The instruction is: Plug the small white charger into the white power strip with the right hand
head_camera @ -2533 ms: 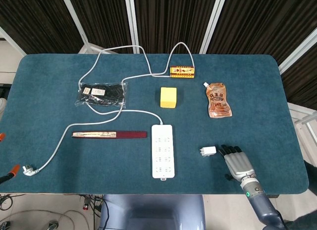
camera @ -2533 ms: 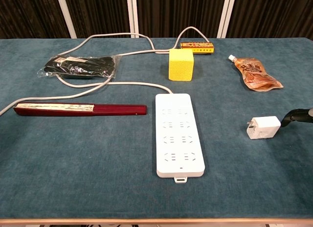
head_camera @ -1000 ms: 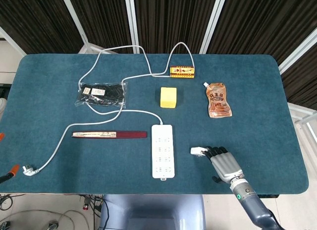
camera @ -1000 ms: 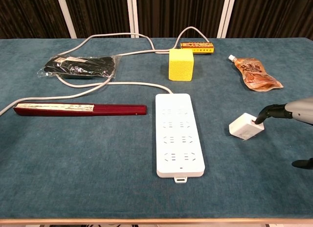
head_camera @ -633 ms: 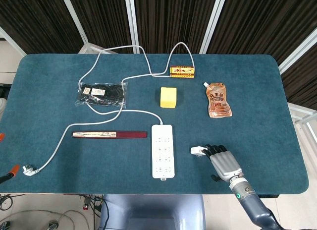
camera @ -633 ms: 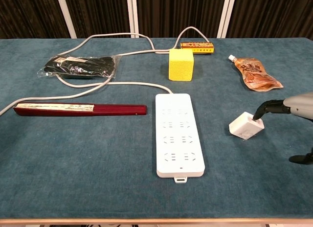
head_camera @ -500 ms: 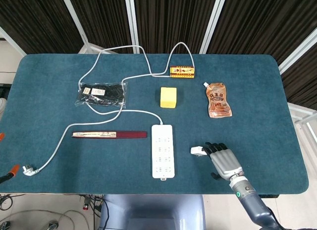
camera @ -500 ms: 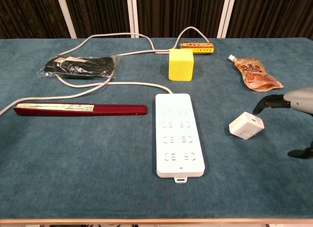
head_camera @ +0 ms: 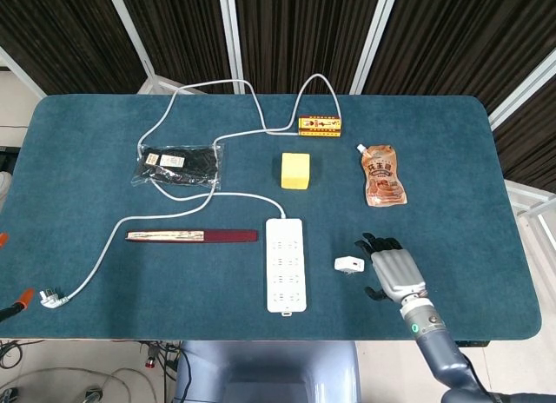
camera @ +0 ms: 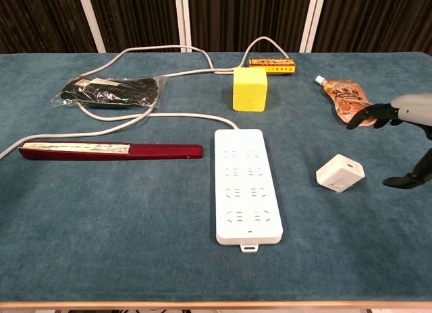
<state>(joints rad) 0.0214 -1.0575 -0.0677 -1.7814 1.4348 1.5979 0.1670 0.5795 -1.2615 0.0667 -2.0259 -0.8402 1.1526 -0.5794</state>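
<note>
Teal cloth table [head_camera: 104, 194] — dark curtains [head_camera: 295, 29]

You are working in a staged lab or test bay: the table [head_camera: 104, 125] is covered in teal felt, and behind it hang dark ribbed curtains [head_camera: 295, 29] between white frame bars [head_camera: 228, 34], with unrelated props scattered across the table.

Bare tabletop [camera: 304, 212] lies between charger [camera: 340, 173] and power strip [camera: 246, 183]; nothing blocks that gap, pouch [camera: 349, 102] sits well behind.
</note>
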